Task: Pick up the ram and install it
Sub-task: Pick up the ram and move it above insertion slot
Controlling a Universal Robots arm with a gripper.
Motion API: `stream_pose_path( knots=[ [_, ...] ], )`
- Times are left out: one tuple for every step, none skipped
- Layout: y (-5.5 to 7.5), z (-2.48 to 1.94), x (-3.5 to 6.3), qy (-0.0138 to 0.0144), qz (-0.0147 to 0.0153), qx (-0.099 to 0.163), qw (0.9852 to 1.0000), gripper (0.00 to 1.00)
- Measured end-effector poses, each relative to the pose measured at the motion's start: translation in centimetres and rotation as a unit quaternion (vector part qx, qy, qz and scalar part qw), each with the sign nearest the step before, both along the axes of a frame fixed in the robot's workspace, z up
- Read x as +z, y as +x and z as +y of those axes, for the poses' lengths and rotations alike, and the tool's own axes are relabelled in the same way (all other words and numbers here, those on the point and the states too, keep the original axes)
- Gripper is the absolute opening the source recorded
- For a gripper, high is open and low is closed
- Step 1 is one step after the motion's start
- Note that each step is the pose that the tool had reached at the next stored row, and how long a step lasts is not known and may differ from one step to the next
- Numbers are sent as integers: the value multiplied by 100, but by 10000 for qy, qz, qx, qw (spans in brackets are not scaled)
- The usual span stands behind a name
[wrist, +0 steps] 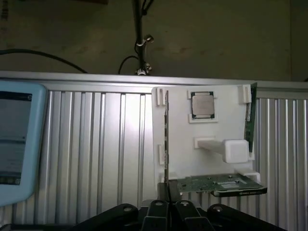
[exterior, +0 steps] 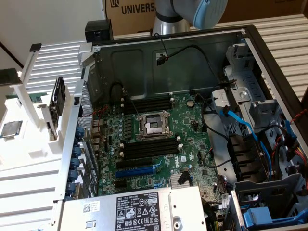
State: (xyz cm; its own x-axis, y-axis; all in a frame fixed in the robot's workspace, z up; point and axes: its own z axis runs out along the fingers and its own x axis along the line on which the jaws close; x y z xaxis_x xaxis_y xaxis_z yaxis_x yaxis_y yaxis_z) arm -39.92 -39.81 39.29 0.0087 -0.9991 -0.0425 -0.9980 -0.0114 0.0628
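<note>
The ram is a thin dark-green strip held in my gripper's fingers, above the white parts holder. In the exterior view the ram is at the far left, in the air above the holder. My gripper hovers off the holder's near edge, holding the ram. It is shut, with the ram between its black fingers. The arm reaches in above the back of the open computer case.
The holder carries a processor chip, a thin upright card and a flat green board. On the motherboard, black memory slots flank the processor socket. Blue cables lie on the exterior view's right.
</note>
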Motion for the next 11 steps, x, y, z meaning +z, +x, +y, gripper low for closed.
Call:
stream_pose_path(
  knots=[
    [45, -3, 3, 0, 0, 0, 10000, 12],
    [91, -5, 8, 0, 1, 0, 10000, 12],
    [135, -8, 12, 0, 0, 0, 10000, 12],
    [181, -11, 17, 0, 0, 1, 10000, 12],
    [226, -13, 23, 1, 0, 1, 10000, 12],
    [268, -16, 31, 1, 1, 0, 10000, 12],
    [310, -20, 39, 2, 0, 0, 10000, 12],
    [352, -25, 50, 3, 0, 0, 10000, 12],
    [393, -30, 62, 3, 0, 1, 10000, 12],
    [437, -35, 75, 4, 0, 1, 10000, 12],
    [474, -40, 87, 5, 0, 1, 10000, 12]
  ],
)
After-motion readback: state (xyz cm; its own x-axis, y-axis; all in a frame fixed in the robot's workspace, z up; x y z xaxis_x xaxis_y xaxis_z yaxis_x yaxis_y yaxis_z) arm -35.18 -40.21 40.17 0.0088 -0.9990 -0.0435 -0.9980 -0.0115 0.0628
